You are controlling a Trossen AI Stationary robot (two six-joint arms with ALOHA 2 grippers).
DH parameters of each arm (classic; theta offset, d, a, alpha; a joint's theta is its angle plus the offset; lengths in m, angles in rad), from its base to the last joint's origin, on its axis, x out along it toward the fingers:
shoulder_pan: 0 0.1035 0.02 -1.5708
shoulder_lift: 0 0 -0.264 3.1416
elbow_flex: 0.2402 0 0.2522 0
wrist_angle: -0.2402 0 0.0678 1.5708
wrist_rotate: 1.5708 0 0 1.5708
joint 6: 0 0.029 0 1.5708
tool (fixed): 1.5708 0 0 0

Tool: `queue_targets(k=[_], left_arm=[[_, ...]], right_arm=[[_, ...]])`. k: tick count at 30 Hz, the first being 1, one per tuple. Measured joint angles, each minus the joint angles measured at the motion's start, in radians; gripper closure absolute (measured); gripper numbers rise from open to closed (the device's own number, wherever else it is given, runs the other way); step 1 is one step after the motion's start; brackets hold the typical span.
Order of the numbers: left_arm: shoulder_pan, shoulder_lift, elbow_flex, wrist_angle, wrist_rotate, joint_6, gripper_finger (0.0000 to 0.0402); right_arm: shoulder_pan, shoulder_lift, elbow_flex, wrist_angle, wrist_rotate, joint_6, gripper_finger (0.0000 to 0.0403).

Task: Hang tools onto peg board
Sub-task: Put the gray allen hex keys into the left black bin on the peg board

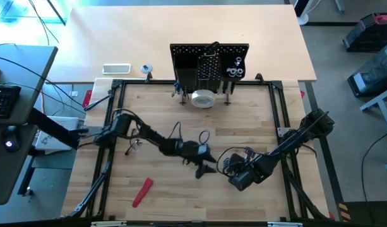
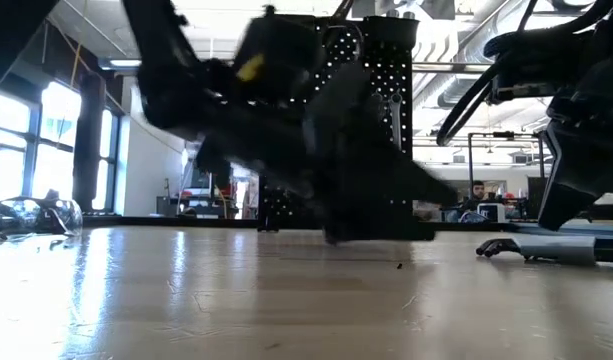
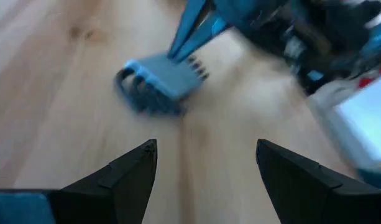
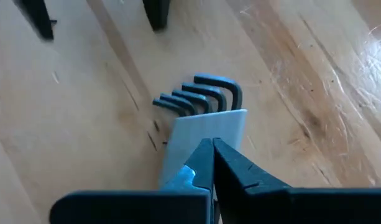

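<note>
The right end effector [image 4: 212, 155] is clamped on a light holder [image 4: 206, 140] carrying what seem to be hex keys [image 4: 199, 93], while the left end effector [image 3: 206, 165] hangs spread above the bench [image 3: 66, 93].

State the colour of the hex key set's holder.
Light blue-grey holder, with dark keys; the right wrist view shows it best.

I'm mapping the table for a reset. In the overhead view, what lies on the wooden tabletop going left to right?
Red-handled tool → left gripper → right gripper; the white tape roll sits farther back by the peg board.
</note>
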Motion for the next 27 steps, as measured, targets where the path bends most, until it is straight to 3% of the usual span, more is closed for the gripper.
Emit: queue_targets(k=[4, 9, 13, 21, 27], left_arm=[[0.019, 0.04, 0.052, 0.008, 0.049, -0.02, 0.0135], [0.008, 0.043, 0.063, -0.033, -0.055, 0.028, 0.0135], [0.005, 0.044, 0.087, -0.095, -0.1, 0.054, 0.0135], [0.008, 0.047, 0.112, -0.122, -0.13, 0.075, 0.0135], [0.023, 0.047, 0.112, -0.123, -0.133, 0.079, 0.0135]], right_arm=[[0.015, 0.0, 0.003, -0.003, 0.034, 0.003, 0.0403], [0.04, 0.0, 0.014, 0.022, 0.041, -0.027, 0.0381], [0.057, 0.0, 0.019, 0.082, 0.039, -0.053, 0.031], [0.061, 0.002, 0.018, 0.011, 0.055, 0.012, 0.0112], [0.057, 0.03, 0.017, -0.006, 0.077, 0.028, 0.0083]])
